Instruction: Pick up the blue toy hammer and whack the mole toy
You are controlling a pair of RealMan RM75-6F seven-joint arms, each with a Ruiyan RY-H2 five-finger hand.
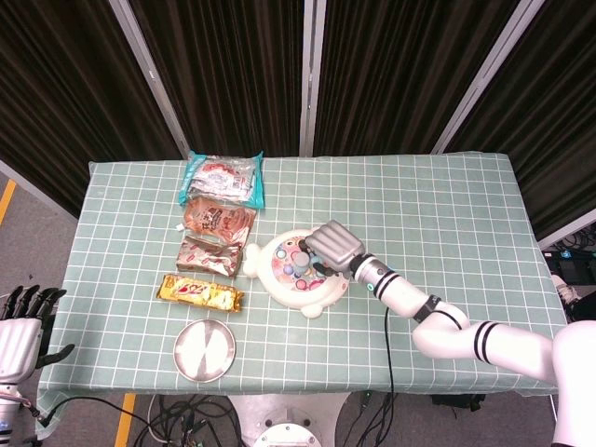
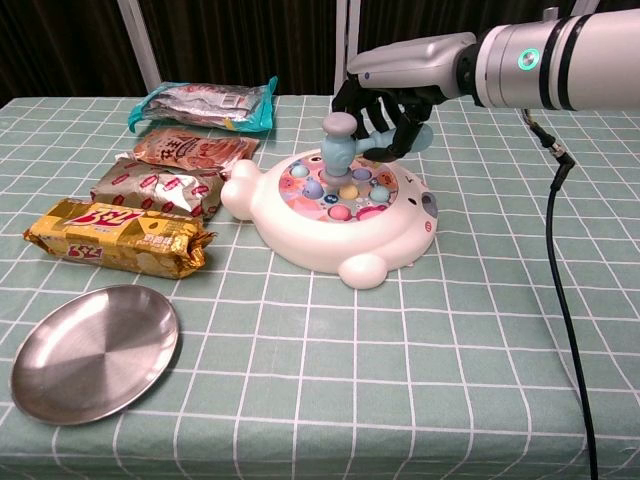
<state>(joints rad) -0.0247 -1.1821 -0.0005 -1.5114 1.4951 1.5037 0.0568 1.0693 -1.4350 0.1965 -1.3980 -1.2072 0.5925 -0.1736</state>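
1. Blue toy hammer (image 2: 341, 148) held head-down over the mole toy (image 2: 340, 212), head touching or just above the coloured pegs near the toy's middle.
2. Right hand (image 2: 385, 118) at 1 o'clock of the hammer, fingers (image 2: 400, 135) curled around its handle.
3. Mole toy near the centre of the checked table (image 1: 447, 214).
4. Four snack packs at 9 to 11 o'clock of the toy: gold bar (image 2: 118, 237) nearest the front, teal pack (image 2: 203, 104) farthest back.
5. Round metal plate (image 2: 88, 351) at 7 o'clock, well apart from the toy.
6. Left hand (image 1: 19, 331) beyond the table's 8 o'clock corner, fingers apart, holding nothing.
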